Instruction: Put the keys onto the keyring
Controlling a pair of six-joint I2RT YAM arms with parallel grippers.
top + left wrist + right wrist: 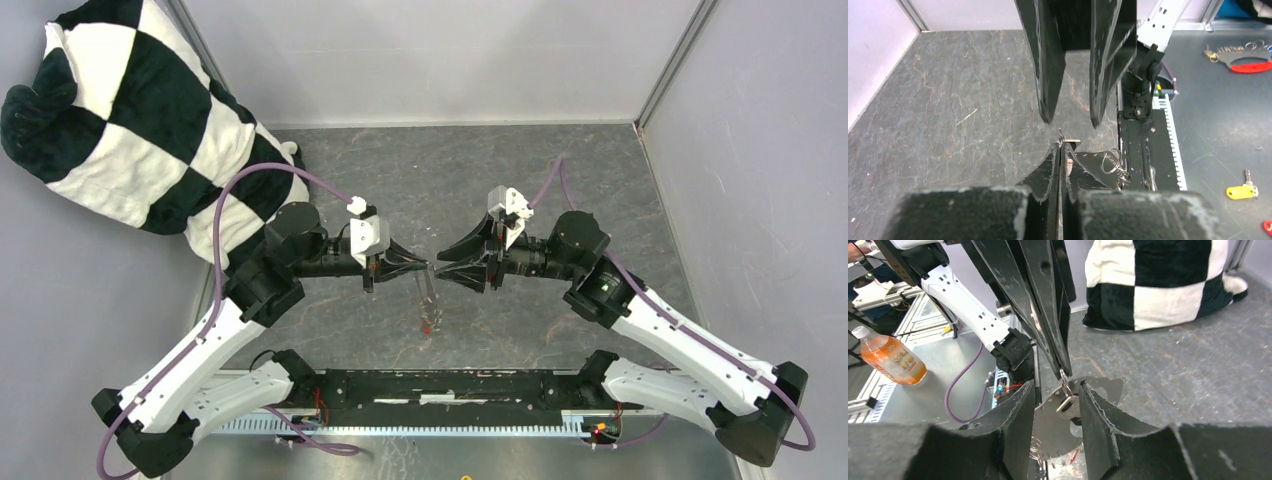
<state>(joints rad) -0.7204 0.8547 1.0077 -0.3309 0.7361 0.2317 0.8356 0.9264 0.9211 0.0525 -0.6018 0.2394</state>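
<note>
Jaws of the left gripper (1060, 148) are pressed fully together on the top edge of the keyring (1103, 389), so the loop hangs freely above the table (560, 200). The right gripper (1055, 397) stands half open around a small key (1068, 405) and grips nothing, probably so the key can settle on the loop.

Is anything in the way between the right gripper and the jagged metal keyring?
Nothing visible is. The thin silvery jagged metal keyring hangs below the shut left gripper, and the open right gripper straddles it, with a small metal key dangling in the gap.
</note>
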